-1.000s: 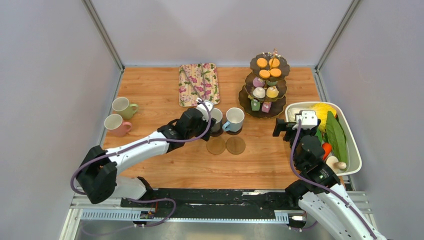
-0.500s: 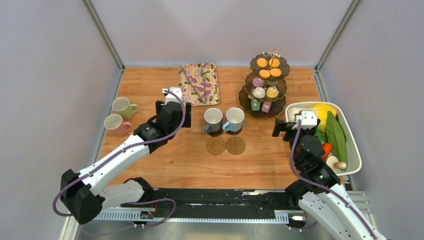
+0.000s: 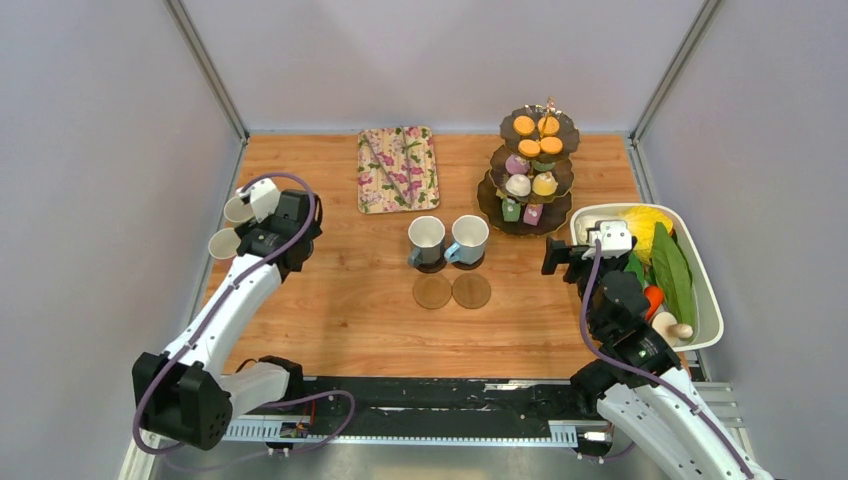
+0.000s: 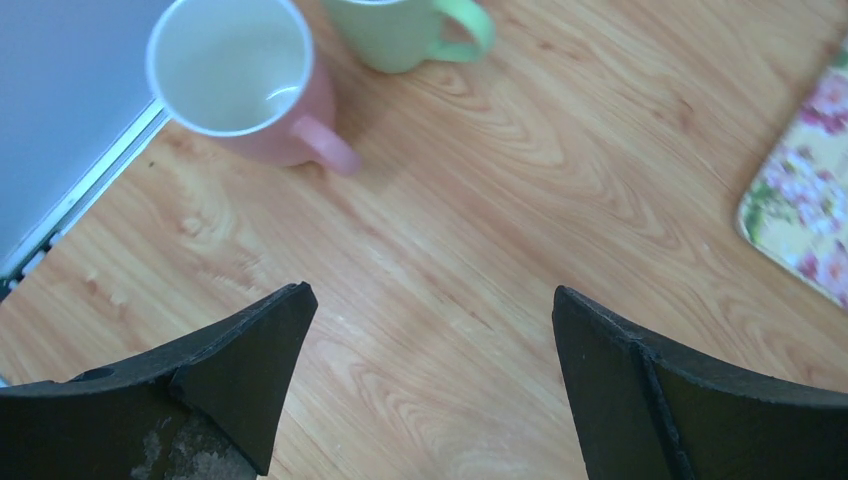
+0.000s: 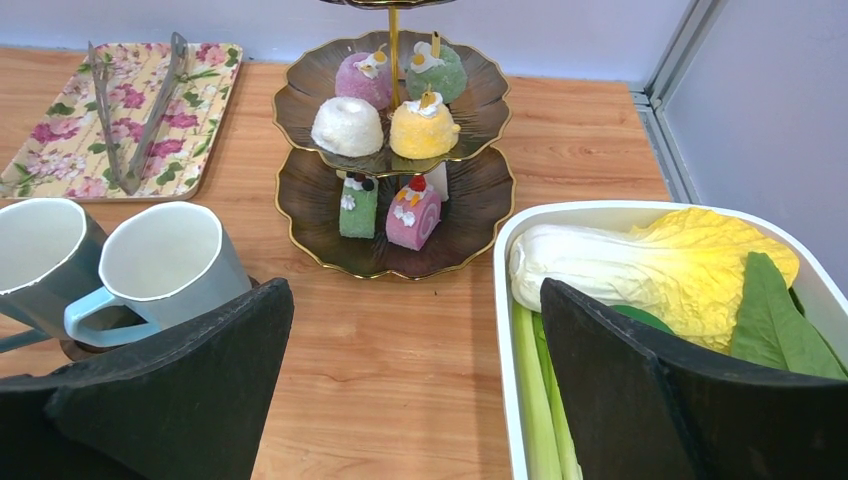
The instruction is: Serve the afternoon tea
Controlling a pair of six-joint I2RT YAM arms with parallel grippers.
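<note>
Presently: both grippers empty with jaws spread wide; two mugs on coasters, two off.
The left gripper (image 4: pixel 430 300) hangs over bare table (image 4: pixel 520 200) near the pink mug (image 4: pixel 240 80) and green mug (image 4: pixel 400 30), which stand side by side at the left edge. The grey mug (image 3: pixel 426 238) and blue mug (image 3: pixel 468 238) stand on dark coasters mid-table, with two bare coasters (image 3: pixel 432 292) just in front. The right gripper (image 5: pixel 415 290) faces the three-tier stand (image 5: pixel 470 225), loaded with cakes (image 5: pixel 348 127), beside the white tub (image 5: pixel 505 300).
</note>
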